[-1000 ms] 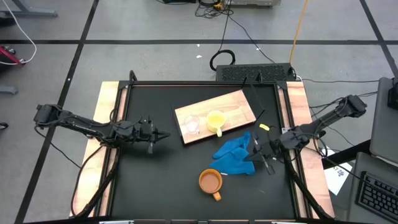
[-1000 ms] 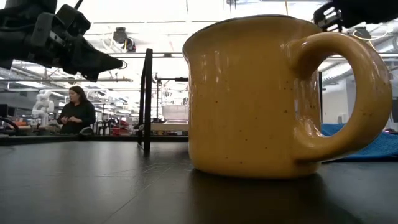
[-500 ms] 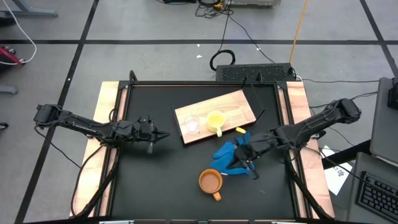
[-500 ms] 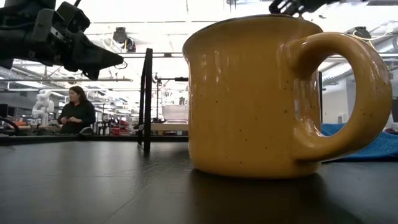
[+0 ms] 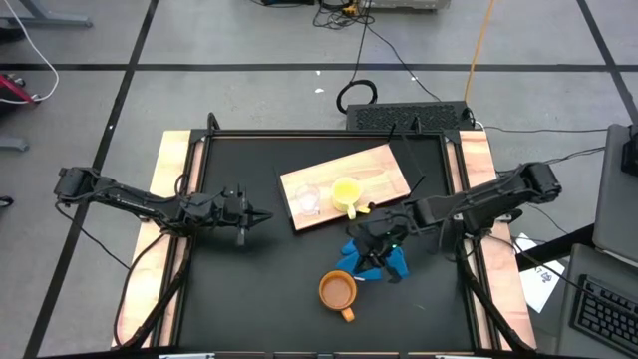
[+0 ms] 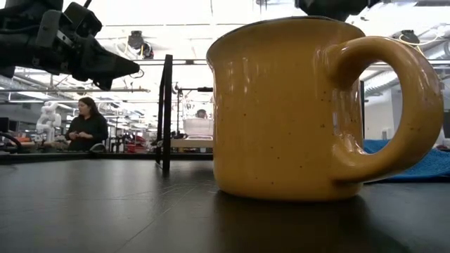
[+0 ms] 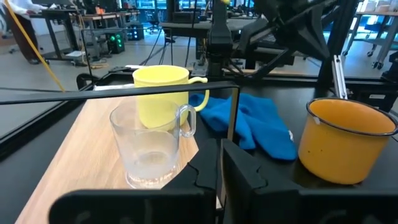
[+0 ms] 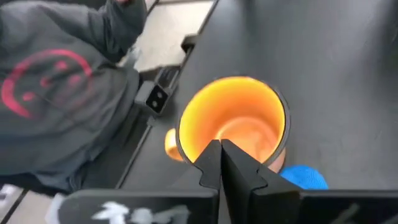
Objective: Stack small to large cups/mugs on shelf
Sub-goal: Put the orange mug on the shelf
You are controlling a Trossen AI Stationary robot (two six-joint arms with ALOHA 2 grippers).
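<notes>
Orange mug (image 5: 337, 291): nearest the front edge of the tabletop (image 5: 249, 289), right of centre, upright, handle toward the front-right; not yet on the shelf.
Blue cloth (image 5: 384, 254): just behind and right of the orange mug, on the bare tabletop, partly under the right arm.
Right gripper (image 5: 367, 249): hovering over the cloth, close to the orange mug's rim; fingers pressed together, nothing between them.
Left gripper (image 5: 261, 216): near the left edge of the tabletop at mid depth, pointing at the shelf, holding nothing; I cannot tell how far its fingers are parted.
Shelf (image 5: 384, 165): wooden board lying slantwise behind centre.
Glass cup (image 5: 305, 200): on the shelf's left end, upright.
Yellow mug (image 5: 345, 193): on the shelf beside the glass cup, close to it, upright.
Progress: two of three vessels are on the board but side by side, not nested; the orange mug looks next in line, and any stacking is left to do.
Low view: the orange mug fills it, hiding part of the shelf; a seated person shows far off in the room.
Left wrist view: all three vessels at once, and the glass cup's handle.
Right wrist view: looks straight down into the empty orange mug.
</notes>
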